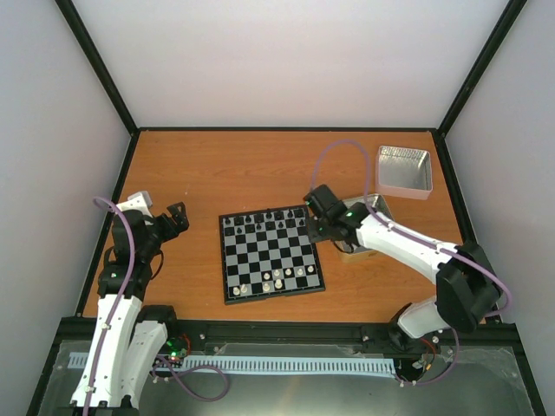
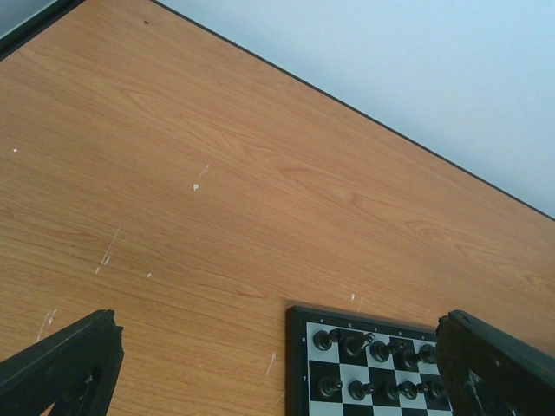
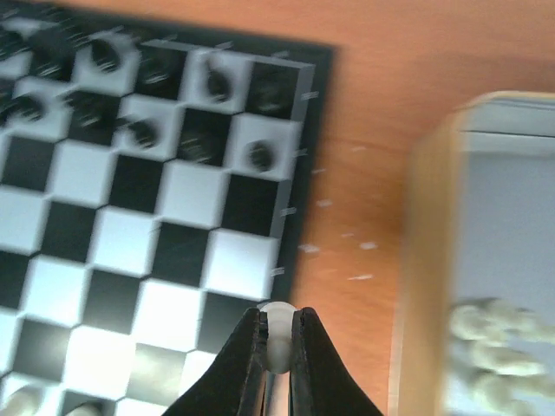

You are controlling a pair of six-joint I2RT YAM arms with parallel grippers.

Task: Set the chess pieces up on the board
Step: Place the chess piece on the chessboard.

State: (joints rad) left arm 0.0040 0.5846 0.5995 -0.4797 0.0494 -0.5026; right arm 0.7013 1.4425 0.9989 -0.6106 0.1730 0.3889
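Observation:
The board (image 1: 271, 251) lies mid-table, with black figures on its far two rows and several cream-white chess pieces (image 1: 277, 277) on its near rows. My right gripper (image 3: 277, 342) is shut on one cream-white chess piece (image 3: 277, 322) and holds it above the board's right edge (image 3: 295, 217); in the top view it is at the board's far right corner (image 1: 314, 224). More cream-white pieces (image 3: 494, 347) lie in the tin on the right. My left gripper (image 1: 178, 217) is open and empty, left of the board; the board's far left corner (image 2: 299, 316) shows between its fingers.
A square silver tin (image 1: 371, 217) lies under my right arm, just right of the board, and holds the loose pieces. A second silver tin (image 1: 404, 170) stands at the back right. Black frame rails edge the table.

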